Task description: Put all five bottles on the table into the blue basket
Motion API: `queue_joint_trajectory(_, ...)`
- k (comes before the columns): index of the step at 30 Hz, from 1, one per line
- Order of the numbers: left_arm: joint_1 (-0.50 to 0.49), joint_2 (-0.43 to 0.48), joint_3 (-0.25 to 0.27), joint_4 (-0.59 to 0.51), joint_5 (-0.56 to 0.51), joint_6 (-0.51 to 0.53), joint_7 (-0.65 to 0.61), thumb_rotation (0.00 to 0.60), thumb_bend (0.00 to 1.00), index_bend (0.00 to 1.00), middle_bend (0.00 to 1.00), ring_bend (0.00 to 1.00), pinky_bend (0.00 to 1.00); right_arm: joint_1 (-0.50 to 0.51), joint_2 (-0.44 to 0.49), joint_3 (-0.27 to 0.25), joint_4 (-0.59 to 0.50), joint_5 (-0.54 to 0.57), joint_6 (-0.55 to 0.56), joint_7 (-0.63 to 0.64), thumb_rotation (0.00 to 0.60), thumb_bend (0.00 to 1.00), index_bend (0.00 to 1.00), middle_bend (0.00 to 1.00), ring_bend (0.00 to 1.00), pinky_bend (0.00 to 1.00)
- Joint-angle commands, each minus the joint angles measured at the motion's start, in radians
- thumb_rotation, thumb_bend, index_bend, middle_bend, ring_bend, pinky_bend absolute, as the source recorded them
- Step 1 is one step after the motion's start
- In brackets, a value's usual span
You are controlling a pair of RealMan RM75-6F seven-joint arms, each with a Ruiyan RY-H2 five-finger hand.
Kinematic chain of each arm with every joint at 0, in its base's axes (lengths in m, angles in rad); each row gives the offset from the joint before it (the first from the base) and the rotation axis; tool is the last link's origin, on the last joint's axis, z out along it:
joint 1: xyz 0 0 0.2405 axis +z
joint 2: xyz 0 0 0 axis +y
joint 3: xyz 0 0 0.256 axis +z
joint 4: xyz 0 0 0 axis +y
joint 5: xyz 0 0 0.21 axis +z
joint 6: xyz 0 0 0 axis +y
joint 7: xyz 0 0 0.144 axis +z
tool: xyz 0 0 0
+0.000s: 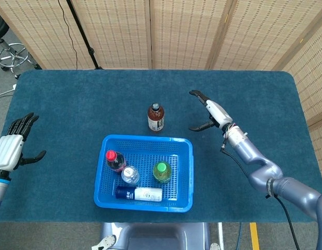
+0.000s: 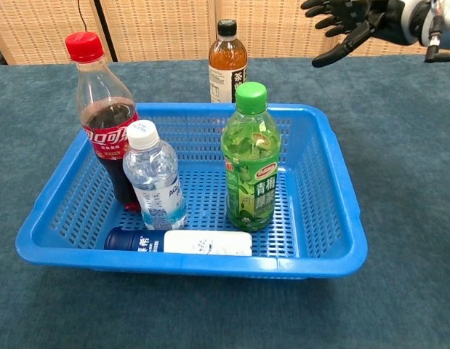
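Observation:
The blue basket (image 1: pixel 184 172) (image 2: pixel 334 182) holds a red-capped cola bottle (image 1: pixel 115 160) (image 2: pixel 101 123), a clear water bottle (image 1: pixel 130 175) (image 2: pixel 153 177) and a green tea bottle (image 1: pixel 162 172) (image 2: pixel 251 156), all upright. A white bottle with a dark blue cap (image 1: pixel 140 194) (image 2: pixel 182 241) lies flat along the basket's front. Beyond the basket a brown tea bottle (image 1: pixel 155 117) (image 2: pixel 227 61) stands on the table. My right hand (image 1: pixel 209 111) (image 2: pixel 350 22) hovers open to the right of that bottle, apart from it. My left hand (image 1: pixel 12 147) is open at the table's left edge.
The dark teal table (image 1: pixel 72 104) spreads wide around the basket. Wicker screens (image 1: pixel 187 31) close off the far side. A stool (image 1: pixel 12 54) and a black stand (image 1: pixel 82 36) are on the floor at the far left.

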Motion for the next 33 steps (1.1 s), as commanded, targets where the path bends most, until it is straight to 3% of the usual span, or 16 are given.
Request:
queue_joint_trajectory(1,0.000,-0.004,-0.004,-0.004,-0.013,-0.001,0.014,0.600,0.24,0.00,0.00,0.00,0.00,0.024,-0.044,-0.012,0.042,-0.023,-0.015,0.042,0.600,0.00,0.00,0.00,0.00,0.00)
queue_joint_trajectory(17,-0.003,-0.006,-0.012,0.002,-0.049,-0.022,0.016,0.600,0.24,0.00,0.00,0.00,0.00,0.166,-0.319,0.029,0.357,-0.013,-0.065,0.142,0.600,0.00,0.00,0.00,0.00,0.00)
queue_joint_trajectory(24,-0.001,-0.006,-0.018,0.008,-0.062,-0.025,0.012,0.600,0.24,0.00,0.00,0.00,0.00,0.215,-0.395,0.055,0.452,0.000,-0.086,0.282,0.600,0.00,0.00,0.00,0.00,0.02)
queue_joint_trajectory(26,-0.002,-0.007,-0.017,0.007,-0.062,-0.028,0.015,0.600,0.24,0.00,0.00,0.00,0.00,0.229,-0.414,0.051,0.479,-0.008,-0.093,0.328,0.600,0.00,0.00,0.01,0.03,0.10)
queue_joint_trajectory(28,-0.003,-0.008,-0.016,0.006,-0.061,-0.030,0.018,0.600,0.24,0.00,0.00,0.00,0.00,0.238,-0.435,0.052,0.510,-0.008,-0.091,0.346,0.600,0.00,0.04,0.08,0.15,0.24)
queue_joint_trajectory(30,-0.005,-0.009,-0.016,0.004,-0.060,-0.033,0.022,0.600,0.24,0.00,0.00,0.00,0.00,0.254,-0.465,0.054,0.549,-0.001,-0.111,0.366,0.600,0.00,0.11,0.18,0.27,0.35)
queue_joint_trajectory(33,-0.004,-0.008,-0.016,0.003,-0.059,-0.032,0.020,0.600,0.24,0.00,0.00,0.00,0.00,0.270,-0.491,0.061,0.594,0.012,-0.124,0.356,0.600,0.04,0.31,0.39,0.49,0.55)
